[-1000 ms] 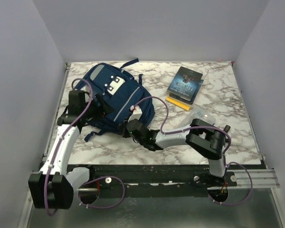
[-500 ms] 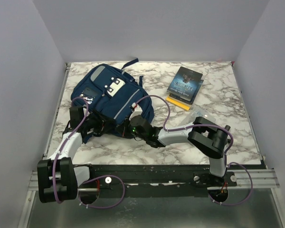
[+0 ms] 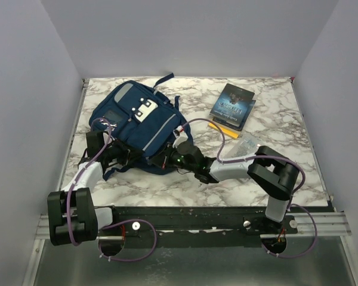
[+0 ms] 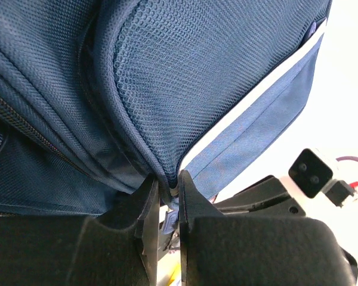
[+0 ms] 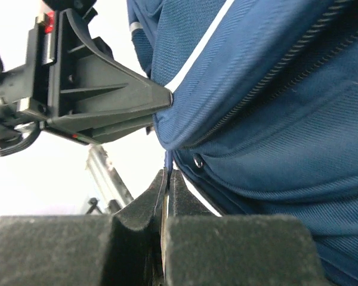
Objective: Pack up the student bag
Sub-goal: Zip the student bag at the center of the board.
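I see the bag (image 3: 137, 122) lying front pockets up in the upper left of the bench (image 3: 280, 113). My left jaws are pinched onto its lower-left edge, right where the pale trim stripe (image 4: 250, 95) ends. My right jaws are closed tight on a thin blue tab (image 5: 166, 162) hanging from the bag's lower edge, near the left ones. A book (image 3: 232, 106) lies well apart, upper right.
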`<state>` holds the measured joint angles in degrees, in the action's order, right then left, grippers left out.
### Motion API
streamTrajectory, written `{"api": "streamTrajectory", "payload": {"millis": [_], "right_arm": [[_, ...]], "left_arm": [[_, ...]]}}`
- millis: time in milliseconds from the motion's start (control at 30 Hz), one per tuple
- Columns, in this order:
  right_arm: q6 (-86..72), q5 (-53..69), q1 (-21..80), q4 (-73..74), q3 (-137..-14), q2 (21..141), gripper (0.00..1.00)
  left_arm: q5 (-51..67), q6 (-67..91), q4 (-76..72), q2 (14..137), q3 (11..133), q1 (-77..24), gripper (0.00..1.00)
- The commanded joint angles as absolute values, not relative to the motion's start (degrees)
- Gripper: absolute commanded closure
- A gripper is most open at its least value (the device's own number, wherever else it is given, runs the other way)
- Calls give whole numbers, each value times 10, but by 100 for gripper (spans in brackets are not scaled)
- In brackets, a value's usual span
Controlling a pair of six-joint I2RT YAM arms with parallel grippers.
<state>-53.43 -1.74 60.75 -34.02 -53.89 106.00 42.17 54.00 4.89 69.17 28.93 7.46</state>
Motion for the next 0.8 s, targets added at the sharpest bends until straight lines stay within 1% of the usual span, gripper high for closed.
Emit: {"api": "streamTrajectory", "payload": {"millis": [0, 67, 200, 267, 300, 367, 400, 433, 500, 533, 567, 600, 700, 767], "right_arm": [[-604, 110, 584, -448, -477, 1010, 99], [-616, 128, 566, -459, -449, 993, 99], [-570, 93, 549, -394, -426, 955, 99], [-490, 91, 557, -334, -463, 948, 100], [-465, 85, 566, -286, -491, 952, 99], [-431, 69, 579, -238, -531, 963, 98], [-426, 45, 587, -215, -544, 968, 91], [-418, 28, 594, -207, -556, 973, 78], [-405, -35, 614, -168, -591, 989, 57], [-393, -67, 630, -148, -611, 1001, 52], [-381, -98, 644, -126, -638, 1012, 48], [-378, -142, 661, -91, -669, 1026, 47], [-386, -256, 695, -9, -741, 1069, 47], [-388, -316, 716, 20, -762, 1085, 47]], "left_arm": [[408, 481, 36, 697, 315, 105, 100], [419, 475, 46, 693, 315, 114, 100], [441, 441, 80, 692, 331, 116, 100], [452, 435, 87, 696, 334, 116, 100], [467, 436, 87, 701, 336, 116, 100], [499, 438, 88, 713, 341, 116, 100], [512, 438, 90, 717, 345, 116, 100], [519, 438, 93, 720, 347, 117, 100], [519, 447, 99, 718, 347, 116, 100], [517, 457, 99, 715, 343, 115, 100], [515, 467, 99, 710, 339, 115, 100], [513, 479, 99, 704, 335, 115, 100], [491, 515, 110, 682, 320, 115, 100], [469, 540, 113, 664, 307, 115, 100]]}}
